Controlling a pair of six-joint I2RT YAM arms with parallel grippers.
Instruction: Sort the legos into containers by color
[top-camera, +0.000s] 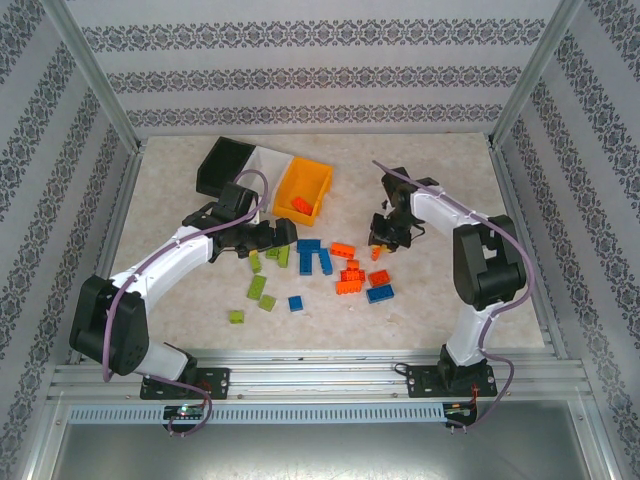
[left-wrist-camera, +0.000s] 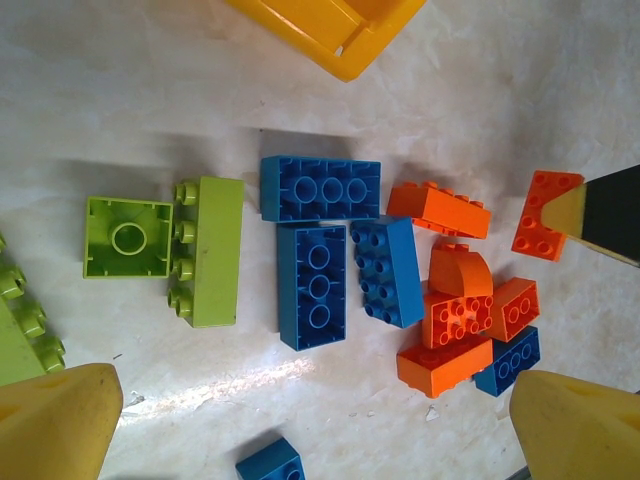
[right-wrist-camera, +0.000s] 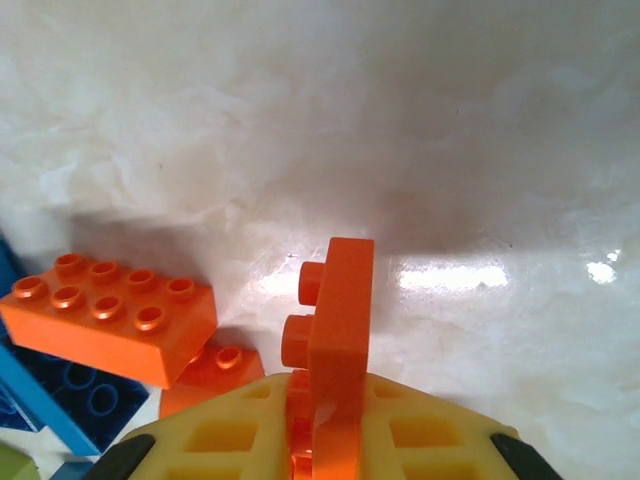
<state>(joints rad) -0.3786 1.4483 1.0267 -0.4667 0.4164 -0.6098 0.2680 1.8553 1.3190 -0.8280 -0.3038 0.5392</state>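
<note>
Two tools hang over the bench (top-camera: 450, 200). Our right tool (right-wrist-camera: 325, 430), to the right of the orange-yellow bin (top-camera: 303, 190), is clamped on one orange lego (right-wrist-camera: 340, 300) held edge-on. Our left tool (top-camera: 278, 236), just in front of that bin, gapes wide and empty above the loose legos (top-camera: 320, 262) scattered there.

The left arm stretches forward with its elbow bent. The left gripper (top-camera: 280, 237) hangs just on the near side of the orange-yellow bin (top-camera: 318, 178), fingers (left-wrist-camera: 55, 425) spread wide apart. The right arm folds up and forward. The right gripper (top-camera: 379, 246), to the right of that bin, points down with its fingers pinched on an orange brick (right-wrist-camera: 340, 300).
</note>
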